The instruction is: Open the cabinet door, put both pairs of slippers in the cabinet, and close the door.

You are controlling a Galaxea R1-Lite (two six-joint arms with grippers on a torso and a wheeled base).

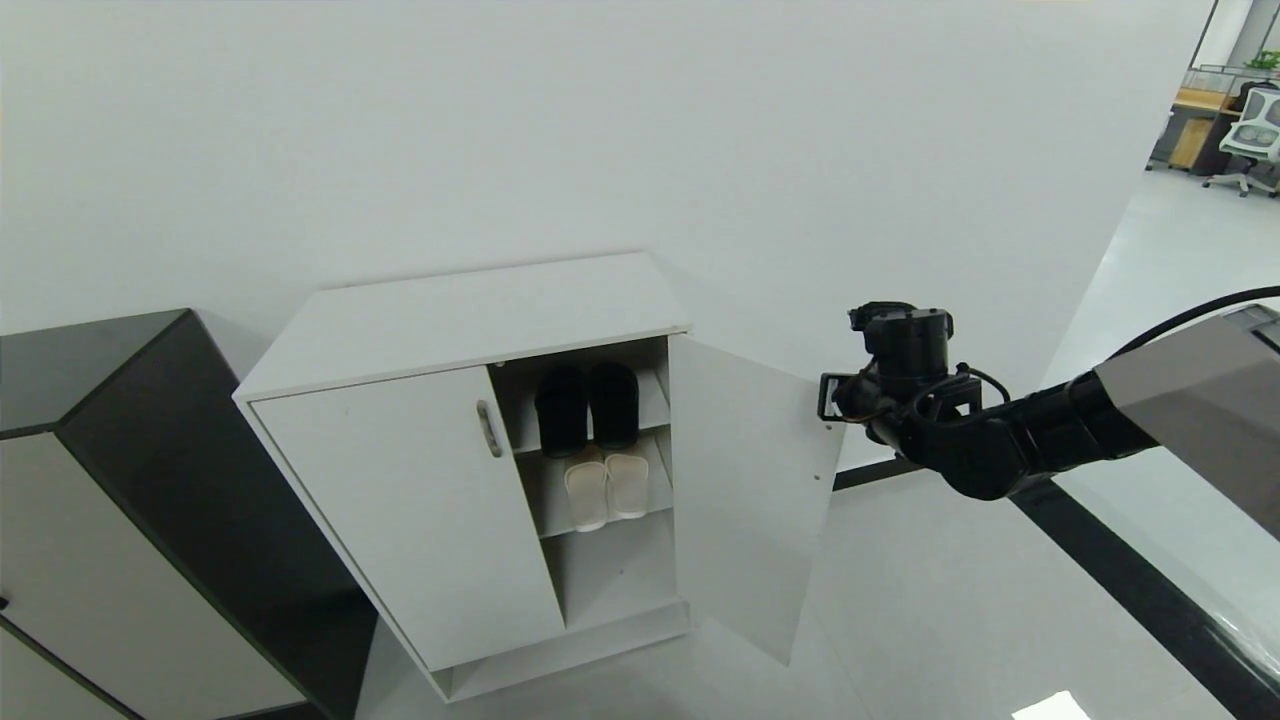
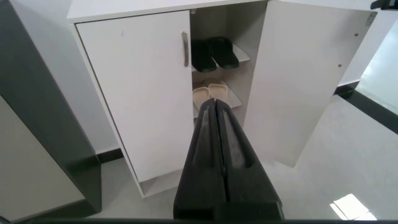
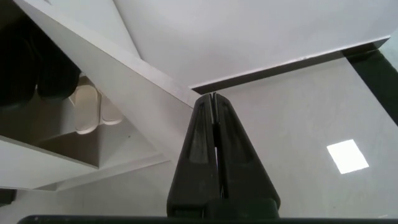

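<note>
The left tool [image 2: 216,102], clenched empty, faces the cabinet [image 1: 470,310]. Inside, black slippers [image 1: 587,405] sit on the upper shelf, white slippers [image 1: 606,487] at their 6 o'clock. At 3 o'clock of the open door [image 1: 750,480], the right tool [image 3: 214,96] is clenched empty.

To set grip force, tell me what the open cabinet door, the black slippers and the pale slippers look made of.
The cabinet door looks like laminated board: flat, thin, evenly matte white.
The black slippers are probably moulded foam or rubber: smooth, dull surface.
The pale slippers are likely the same material, matte cream, with broad smooth straps.
</note>
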